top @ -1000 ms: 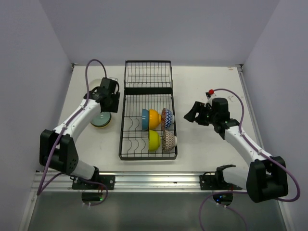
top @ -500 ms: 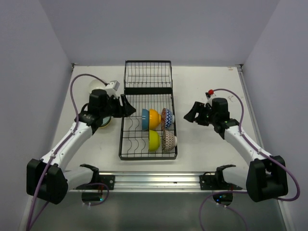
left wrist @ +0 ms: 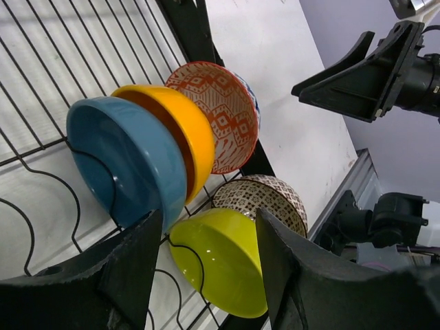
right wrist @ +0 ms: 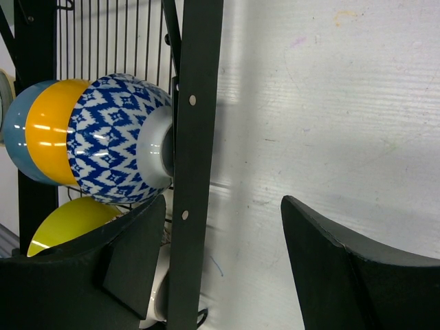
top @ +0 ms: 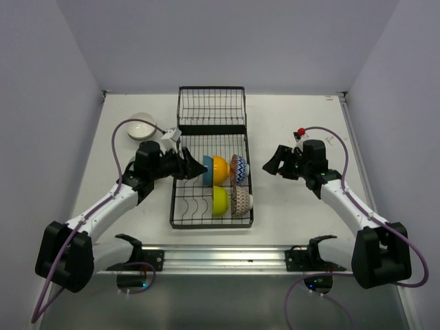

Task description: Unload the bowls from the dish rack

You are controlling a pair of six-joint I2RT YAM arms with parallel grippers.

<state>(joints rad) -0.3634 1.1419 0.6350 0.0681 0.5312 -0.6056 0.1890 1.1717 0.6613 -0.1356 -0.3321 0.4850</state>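
Top view: dish rack (top: 210, 128) lies on the white matt bench (top: 289, 117), long axis 12 to 6 o'clock, black wire with curved dividers. Five bowls are stood on edge in the longer section. The far row runs 9 to 3 o'clock: blue bowl (top: 206, 172), orange bowl (top: 220, 169), blue-zigzag bowl (top: 238, 169), packed face to back and touching. The near row holds the yellow-green bowl (top: 219, 200) and brown-zigzag bowl (top: 241, 201). A white bowl (top: 142, 126) is already set on the bench at 10 o'clock of the rack. All bowls read as glazed ceramic: round, smooth, with glossy highlights. The white foot of the blue-zigzag bowl is turned to 3 o'clock, just beside the rack's side rail. Its inside, seen from the left wrist, carries an orange-red pattern. The left hand (top: 197, 168) is held over the rack with fingers spread and nothing between them. The blue bowl lies just beside it at 3 o'clock, so the row's axis is in line with the reach. In the left wrist view the yellow-green bowl shows between the finger tips and the blue bowl at 11 o'clock, so the target cannot be settled. The blue bowl is judged more likely. The right hand (top: 270, 161) is also spread and empty. It is held over the bench at 3 o'clock of the rack, apart from the rail, which stands between it and the bowls. The left arm is therefore judged the nearer. A short advance toward 3 o'clock is judged necessary, with one finger passed to each side of a rim. The slick glaze and tight packing are noted as a slip risk.
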